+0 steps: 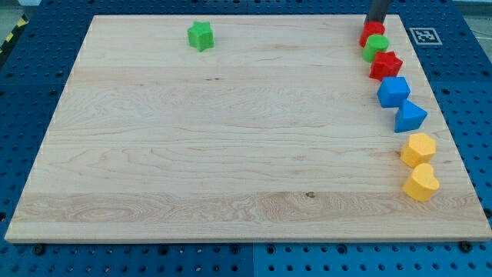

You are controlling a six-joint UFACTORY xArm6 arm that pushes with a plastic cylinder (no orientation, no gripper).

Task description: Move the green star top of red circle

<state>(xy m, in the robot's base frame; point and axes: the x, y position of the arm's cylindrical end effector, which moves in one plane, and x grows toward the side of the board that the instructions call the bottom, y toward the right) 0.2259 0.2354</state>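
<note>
My tip (374,23) has nothing to open or shut – it comes straight down at the view's top right, touching the red circle (372,33); the green star (201,35) sits far left on the bench (231,138).

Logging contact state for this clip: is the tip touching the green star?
Apart. In the camera view, my tip sits at the board's top right by the red circle, while the green star lies far to the view's left, bare board between.
</note>
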